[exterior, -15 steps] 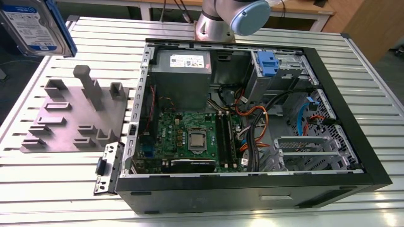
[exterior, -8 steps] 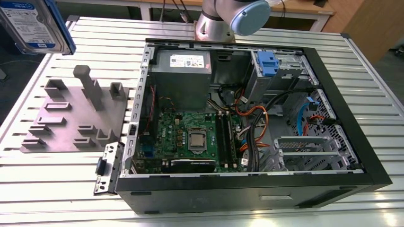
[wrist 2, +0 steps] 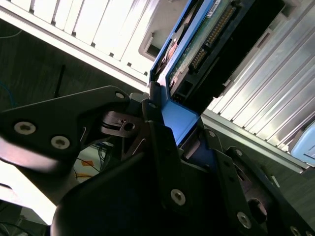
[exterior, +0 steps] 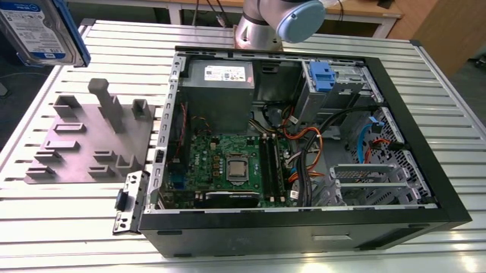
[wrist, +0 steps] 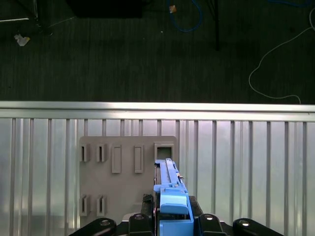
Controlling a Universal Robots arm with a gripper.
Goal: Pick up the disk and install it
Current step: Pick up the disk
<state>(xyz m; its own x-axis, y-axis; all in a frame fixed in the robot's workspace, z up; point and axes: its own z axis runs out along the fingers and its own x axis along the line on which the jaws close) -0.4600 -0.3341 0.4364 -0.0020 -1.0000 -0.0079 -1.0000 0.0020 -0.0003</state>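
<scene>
The disk (exterior: 38, 31), a silver-grey drive with a white-and-blue label and blue side rails, hangs in the air at the exterior view's upper left, above the slatted table's far corner. In both wrist views my gripper (wrist 2: 179, 123) (wrist: 173, 217) is shut on the disk's blue rail (wrist: 170, 196). The second wrist view looks along the disk's (wrist 2: 206, 44) connector edge and circuit board. In the first wrist view the disk stands on edge over the grey plate.
A grey moulded plate with upright pegs (exterior: 91, 136) (wrist: 125, 167) lies on the slatted metal table (exterior: 68, 227). An open computer case (exterior: 304, 142) lies to the exterior view's right, with a blue clip (exterior: 322, 77) in its drive bay. The arm's base (exterior: 266, 23) stands behind the case.
</scene>
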